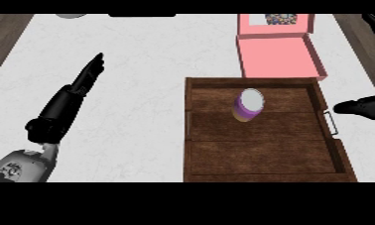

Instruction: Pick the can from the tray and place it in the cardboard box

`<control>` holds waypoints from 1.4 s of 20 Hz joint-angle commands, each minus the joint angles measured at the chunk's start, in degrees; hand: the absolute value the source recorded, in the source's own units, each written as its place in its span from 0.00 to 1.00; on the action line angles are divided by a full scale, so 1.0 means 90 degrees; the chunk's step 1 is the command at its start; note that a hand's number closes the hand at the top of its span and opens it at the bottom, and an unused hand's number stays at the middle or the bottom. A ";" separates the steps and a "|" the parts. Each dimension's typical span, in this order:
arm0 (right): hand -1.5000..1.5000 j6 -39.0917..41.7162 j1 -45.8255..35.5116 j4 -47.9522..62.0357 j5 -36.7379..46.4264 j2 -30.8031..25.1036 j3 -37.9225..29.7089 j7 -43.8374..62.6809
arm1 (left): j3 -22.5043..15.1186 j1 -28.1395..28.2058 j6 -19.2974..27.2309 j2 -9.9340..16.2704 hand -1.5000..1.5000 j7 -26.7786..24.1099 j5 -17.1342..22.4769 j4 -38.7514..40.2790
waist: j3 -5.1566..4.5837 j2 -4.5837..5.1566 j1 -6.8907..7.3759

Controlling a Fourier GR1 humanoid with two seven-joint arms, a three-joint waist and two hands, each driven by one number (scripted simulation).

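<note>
A can with a purple and tan body and a pale lid stands in the far half of a dark wooden tray at the right of the counter. Just beyond the tray lies a pink box with its lid folded back. My left hand lies at the left over the white counter, fingers straight and pointing away, well clear of the tray. Only a small black part of my right hand shows at the right edge, beside the tray's right rim and level with the can.
The tray has a metal handle on its right side. A grey round object and a dark flat thing sit at the counter's far edge. Wooden floor shows past both sides of the white counter.
</note>
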 commanded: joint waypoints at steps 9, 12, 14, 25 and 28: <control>0.00 0.0977 -0.0744 0.0434 0.2327 -0.1213 0.0730 -0.1586 | 0.0154 -0.0388 -0.0415 -0.0114 0.50 -0.0438 -0.0168 0.0385 | 0.0006 0.0022 0.0120; 0.00 0.1189 -0.0765 -0.0142 0.2959 -0.1541 0.1312 -0.0909 | 0.0247 -0.0466 -0.0467 -0.0081 0.50 -0.0456 -0.0126 0.0421 | -0.0002 0.0006 0.0116; 0.00 0.1566 -0.0960 -0.0540 0.3110 -0.1726 0.1581 -0.0568 | 0.0228 -0.0445 -0.0414 -0.0170 0.50 -0.0584 -0.0231 0.0587 | -0.0006 0.0000 0.0086; 0.00 0.2642 -0.1230 -0.2497 0.3929 -0.1023 0.2794 0.2534 | 0.0520 -0.0385 -0.0577 -0.0194 0.50 -0.0464 -0.0335 0.0471 | 0.0002 -0.0013 0.0055; 0.00 0.3207 -0.1607 -0.2440 0.3897 -0.0627 0.2980 0.3234 | 0.0458 -0.0292 -0.0588 -0.0297 0.50 -0.0292 -0.0436 0.0184 | 0.0003 -0.0008 0.0097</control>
